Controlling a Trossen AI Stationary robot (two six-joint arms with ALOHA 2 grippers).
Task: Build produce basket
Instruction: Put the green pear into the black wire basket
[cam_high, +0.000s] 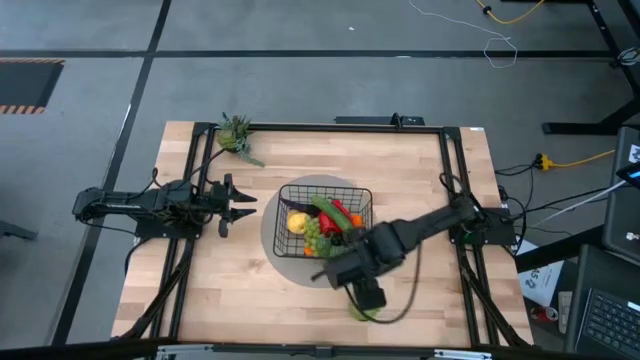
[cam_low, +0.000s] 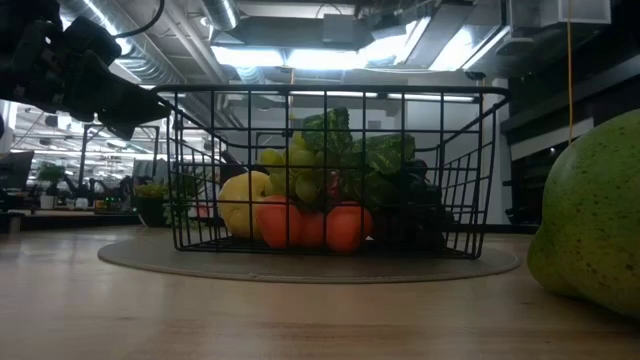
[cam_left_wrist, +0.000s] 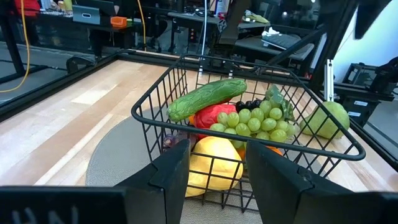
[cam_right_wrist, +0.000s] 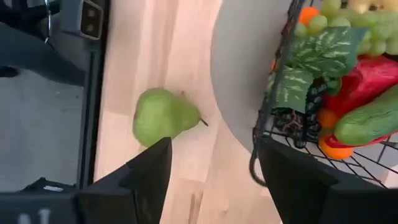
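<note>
Spanning most of the high view, a light wooden table (cam_high: 200, 290) is seen with a dark frame along its edges, and both arms are reached in over it from opposite sides. A round grey mat (cam_high: 275, 235) is laid near the table's middle, and on it the basket (cam_high: 365, 195) is set upright, its black wire sides open to view. The produce is piled inside: a green cucumber (cam_left_wrist: 208, 98) is laid across the top, a red pepper (cam_left_wrist: 214, 115) is tucked under it, green grapes (cam_left_wrist: 255, 121) are heaped beside that, a yellow fruit (cam_left_wrist: 211, 163) is pressed against the near wire wall, small oranges (cam_low: 300, 225) are lodged at the bottom, and dark grapes (cam_left_wrist: 250, 104) are partly hidden behind the green ones. One green pear (cam_right_wrist: 165, 116) is left outside the basket, lying on its side on bare wood just off the mat's edge, close to the table's front. The right gripper (cam_right_wrist: 211, 168) is held above the table between the pear and the basket, its fingers spread wide with nothing between them. The left gripper (cam_high: 240, 205) is held at the basket's left side, apart from it and pointed at it, its fingers also parted and empty. A small leafy green item (cam_high: 238, 135) is seen near the table's far left corner.
</note>
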